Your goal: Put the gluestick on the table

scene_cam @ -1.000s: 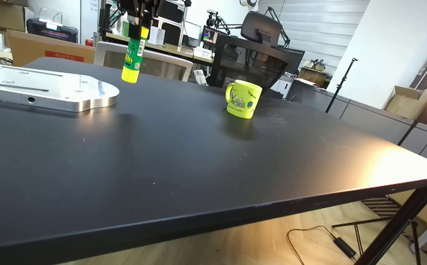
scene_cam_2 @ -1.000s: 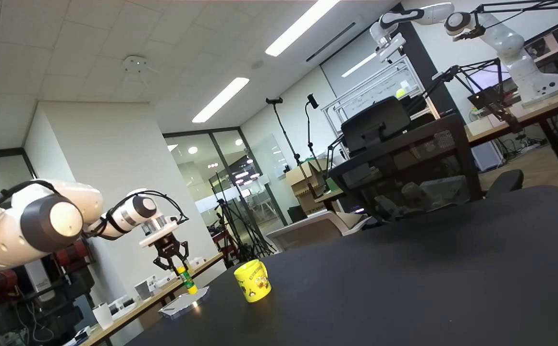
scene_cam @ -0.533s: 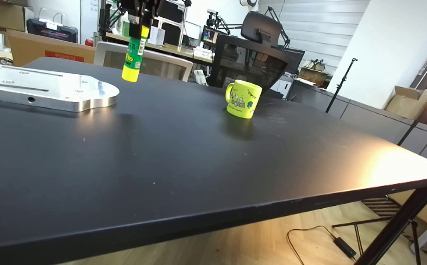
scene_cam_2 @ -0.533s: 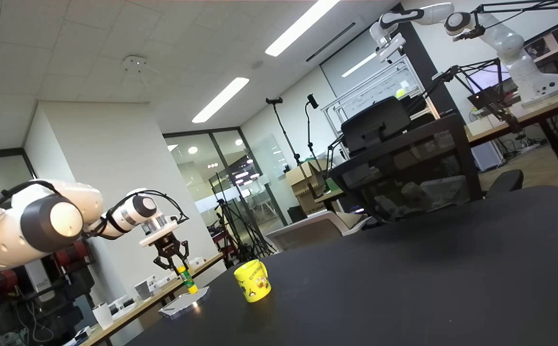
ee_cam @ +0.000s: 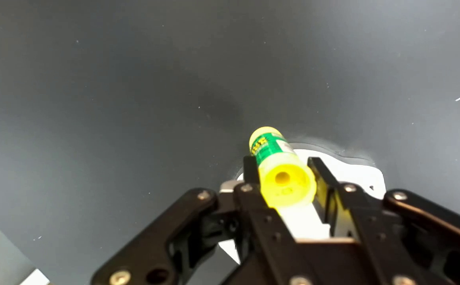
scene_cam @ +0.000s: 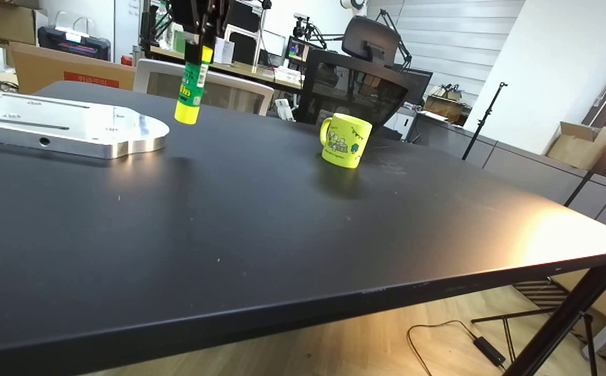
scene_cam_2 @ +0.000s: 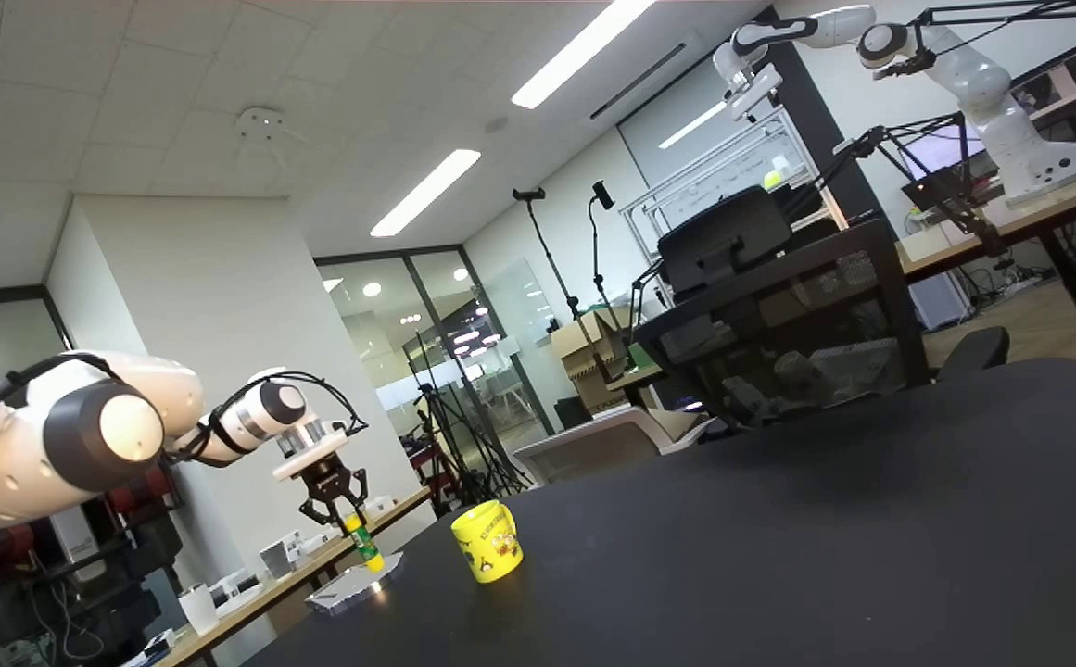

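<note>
The gluestick (scene_cam: 192, 91), yellow at both ends with a green label, hangs nearly upright and slightly tilted from my gripper (scene_cam: 199, 49). It also shows in an exterior view (scene_cam_2: 364, 545) and in the wrist view (ee_cam: 271, 147). In the wrist view my gripper (ee_cam: 283, 160) has its two black fingers on either side of the gluestick's upper end and is shut on it. The gluestick's lower end is above the matte black table (scene_cam: 261, 224), apart from it, near the rounded end of the metal plate.
A silver metal plate (scene_cam: 73, 130) lies on the table beside and below the gluestick; it shows white in the wrist view (ee_cam: 356, 174). A yellow-green cup (scene_cam: 345, 142) stands on the table in both exterior views (scene_cam_2: 488, 542). Chairs stand behind the table.
My gripper and the gluestick have moved slightly down, and a little to the right in both exterior views. The cup and the plate have not moved.
</note>
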`<state>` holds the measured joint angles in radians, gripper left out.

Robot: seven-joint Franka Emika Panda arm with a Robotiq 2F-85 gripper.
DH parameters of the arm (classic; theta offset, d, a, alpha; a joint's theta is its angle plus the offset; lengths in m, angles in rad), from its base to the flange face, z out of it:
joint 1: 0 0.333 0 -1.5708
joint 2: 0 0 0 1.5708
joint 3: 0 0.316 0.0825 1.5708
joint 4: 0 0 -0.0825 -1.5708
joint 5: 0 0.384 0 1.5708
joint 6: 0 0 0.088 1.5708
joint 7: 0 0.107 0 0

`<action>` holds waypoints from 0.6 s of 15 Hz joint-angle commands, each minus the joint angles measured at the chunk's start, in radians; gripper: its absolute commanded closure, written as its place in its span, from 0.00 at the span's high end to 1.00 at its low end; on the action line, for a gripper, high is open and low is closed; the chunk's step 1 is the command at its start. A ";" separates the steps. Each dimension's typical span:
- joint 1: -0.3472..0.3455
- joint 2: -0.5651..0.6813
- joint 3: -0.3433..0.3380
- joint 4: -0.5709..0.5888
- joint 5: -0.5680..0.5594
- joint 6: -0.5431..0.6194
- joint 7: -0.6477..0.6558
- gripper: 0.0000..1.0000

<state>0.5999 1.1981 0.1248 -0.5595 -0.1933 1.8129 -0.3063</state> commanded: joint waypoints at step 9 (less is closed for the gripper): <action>0.044 0.098 -0.046 0.187 -0.015 -0.018 -0.176 0.09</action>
<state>0.6255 1.2530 0.1017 -0.4658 -0.1958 1.8106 -0.4320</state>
